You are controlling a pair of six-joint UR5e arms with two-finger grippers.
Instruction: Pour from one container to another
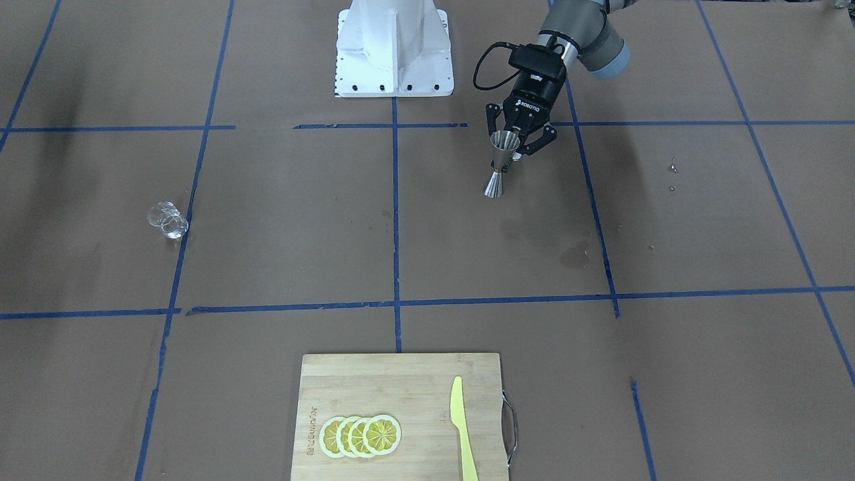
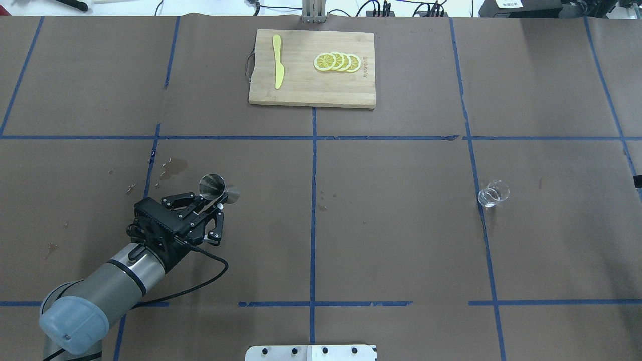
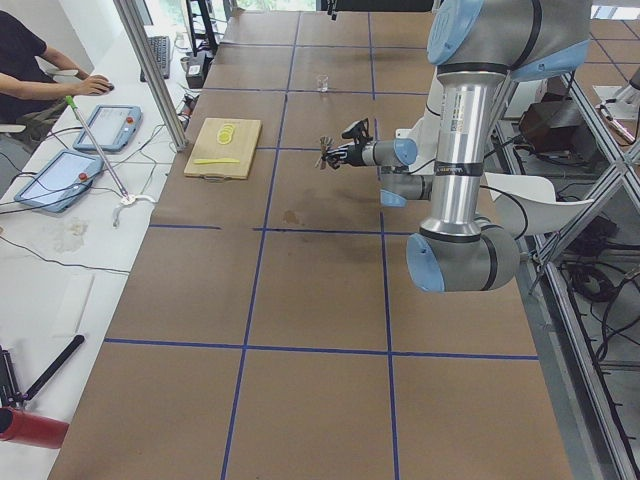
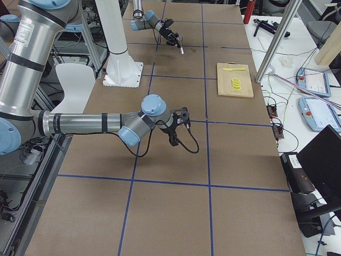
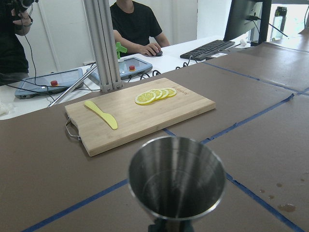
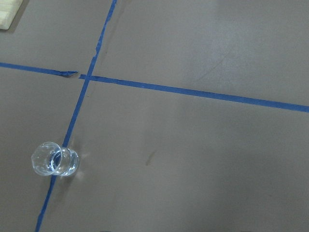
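The steel jigger (image 2: pixel 219 189) is upright at the tips of my left gripper (image 2: pixel 214 199), which is shut on it near its waist. From the front the jigger (image 1: pixel 499 167) shows its open top cup, with the left gripper (image 1: pixel 509 148) behind it. Its base does not touch the table. It shows at the lower middle of the left wrist view (image 5: pixel 176 181), and its cup looks empty. The clear glass (image 2: pixel 493 193) stands alone on the right half of the table, beside a blue tape line, and also shows from the front (image 1: pixel 167 220) and below the right wrist (image 6: pixel 55 158). My right gripper (image 4: pixel 183 116) hovers in the exterior right view only; it is open.
A wooden cutting board (image 2: pixel 301 85) with lemon slices (image 2: pixel 337 61) and a yellow knife (image 2: pixel 277 67) lies at the table's far edge. Wet spots (image 2: pixel 173 168) mark the paper just beyond the jigger. A seated person (image 5: pixel 135 24) is at the desk past the board.
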